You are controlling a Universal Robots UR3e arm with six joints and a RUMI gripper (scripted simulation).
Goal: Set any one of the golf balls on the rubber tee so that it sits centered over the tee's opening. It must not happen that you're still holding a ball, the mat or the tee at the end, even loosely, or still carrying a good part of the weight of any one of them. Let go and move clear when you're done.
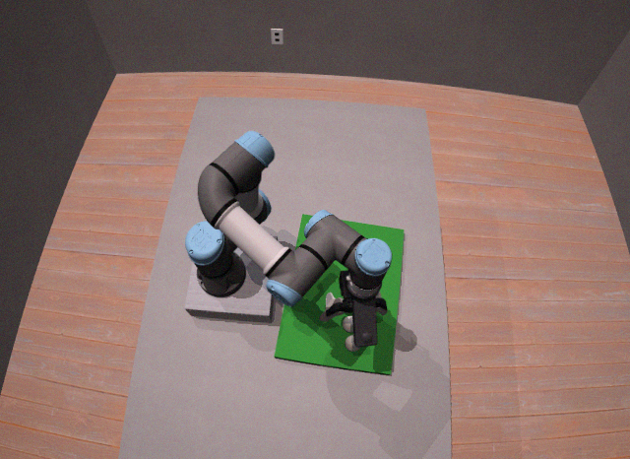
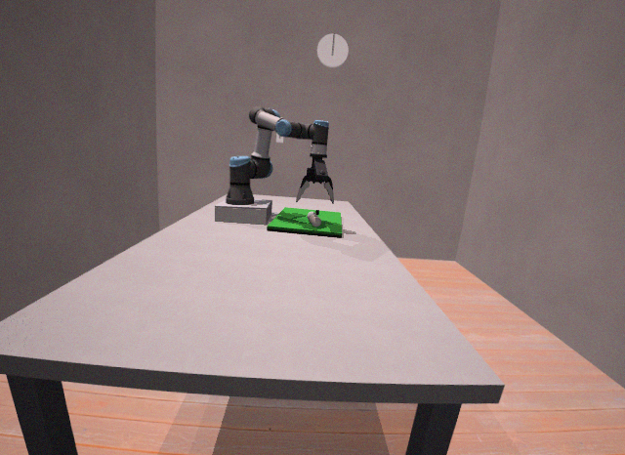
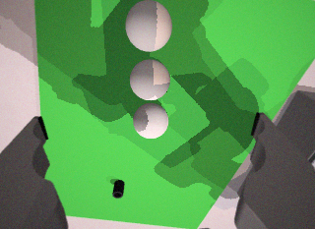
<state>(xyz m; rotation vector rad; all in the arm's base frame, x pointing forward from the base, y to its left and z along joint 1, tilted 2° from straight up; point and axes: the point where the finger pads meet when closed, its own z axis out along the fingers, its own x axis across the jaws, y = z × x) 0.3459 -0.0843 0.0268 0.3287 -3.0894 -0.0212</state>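
In the wrist view the 2 dark fingers frame the picture at its lower corners, spread as wide as they go with nothing between them, so the tool (image 2: 315, 190) carries no load. Nearest to it on the green mat (image 3: 74, 136) stands the rubber tee (image 3: 118, 189), a small black stub, bare on top and apart from the balls. Beyond it 3 white golf balls lie in a straight row: the closest golf ball (image 3: 151, 120) touches or nearly touches the middle ball (image 3: 150, 80), and the far ball (image 3: 149, 26) sits a little apart behind them. All 3 lie partly in the arm's shadow. From the exterior view the tool hangs point-down well above the mat (image 2: 303, 223), which lies on the grey worktop (image 2: 242, 299) just beside the arm's base block (image 2: 242, 213). The step in hand looks like the approach before the first pick: no ball is gripped and none is on the tee. The next move probably calls for centring the spread fingers over 1 ball, most likely an end ball since its outer side is free, then lowering straight down. The tight spacing means a finger could nudge a neighbour and set it rolling.
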